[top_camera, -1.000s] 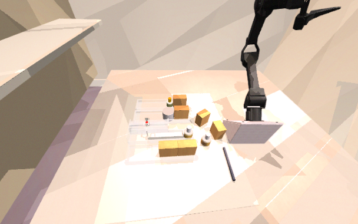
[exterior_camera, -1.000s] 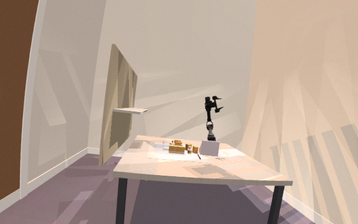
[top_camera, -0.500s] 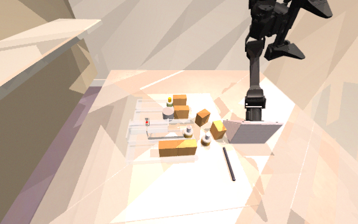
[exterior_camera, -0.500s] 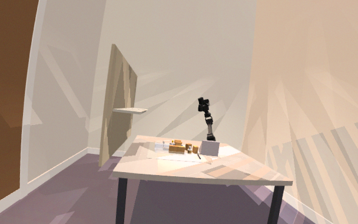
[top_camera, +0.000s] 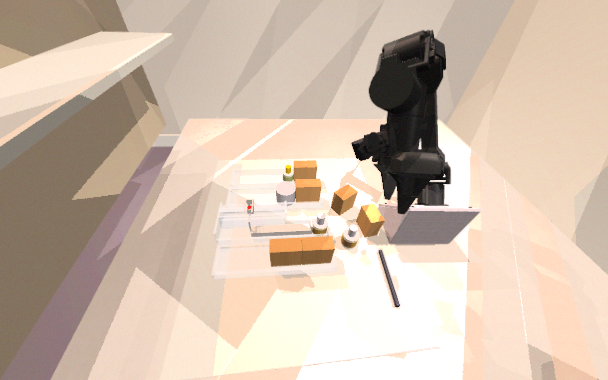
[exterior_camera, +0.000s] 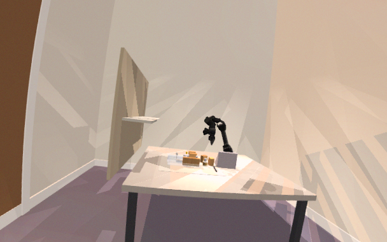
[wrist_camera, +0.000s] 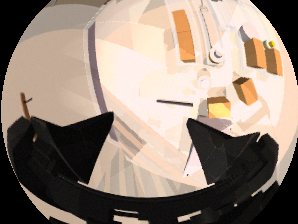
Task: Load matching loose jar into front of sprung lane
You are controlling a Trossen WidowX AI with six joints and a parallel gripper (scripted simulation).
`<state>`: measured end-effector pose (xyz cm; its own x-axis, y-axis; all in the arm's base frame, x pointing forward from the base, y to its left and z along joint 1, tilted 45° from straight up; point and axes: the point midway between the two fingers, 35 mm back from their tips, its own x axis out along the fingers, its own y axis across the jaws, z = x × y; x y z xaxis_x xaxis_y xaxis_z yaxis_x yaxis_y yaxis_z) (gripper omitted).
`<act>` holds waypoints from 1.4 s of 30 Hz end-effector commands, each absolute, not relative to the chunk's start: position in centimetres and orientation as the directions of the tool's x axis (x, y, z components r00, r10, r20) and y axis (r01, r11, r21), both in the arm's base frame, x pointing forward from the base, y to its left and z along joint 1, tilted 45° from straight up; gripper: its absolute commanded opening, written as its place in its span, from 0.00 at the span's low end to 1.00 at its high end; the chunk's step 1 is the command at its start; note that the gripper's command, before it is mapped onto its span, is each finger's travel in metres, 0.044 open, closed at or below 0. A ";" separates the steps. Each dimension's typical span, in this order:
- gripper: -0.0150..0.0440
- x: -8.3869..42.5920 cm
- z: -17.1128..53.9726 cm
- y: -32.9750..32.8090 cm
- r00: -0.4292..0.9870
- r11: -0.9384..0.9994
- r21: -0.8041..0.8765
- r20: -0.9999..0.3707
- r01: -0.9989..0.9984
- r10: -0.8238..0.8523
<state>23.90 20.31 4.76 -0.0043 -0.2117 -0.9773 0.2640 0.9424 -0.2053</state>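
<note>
Air separates the open gripper (top_camera: 395,202) (exterior_camera: 212,143) (wrist_camera: 152,119) from loose jar (top_camera: 350,238) (exterior_camera: 205,162) (wrist_camera: 203,80) and table edge (top_camera: 325,119) (exterior_camera: 219,193) (wrist_camera: 100,75).

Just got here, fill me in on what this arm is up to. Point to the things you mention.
The robot arm holds nothing: its gripper (top_camera: 395,202) (exterior_camera: 212,144) (wrist_camera: 152,119) is open above the table. The job is topping up the sprung lane. One jar (top_camera: 319,224) (wrist_camera: 216,55) already stands in that lane, and the matching loose jar (top_camera: 350,237) (wrist_camera: 203,81) stands outside, near the lane's front end. It has yet to be gripped and put in. Orange boxes (top_camera: 301,251) (exterior_camera: 191,160) (wrist_camera: 184,36) stand beside the lane.
</note>
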 end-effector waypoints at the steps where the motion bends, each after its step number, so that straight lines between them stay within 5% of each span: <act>1: 1.00 24.8 1.4 15.0 -0.031 0.868 -0.467 -0.883 0.167 -0.469; 7: 1.00 25.6 -0.6 9.1 -0.053 0.715 -0.699 -0.715 0.008 -0.697; 42: 1.00 25.4 -4.8 4.3 -0.052 0.711 -0.703 -0.710 0.006 -0.702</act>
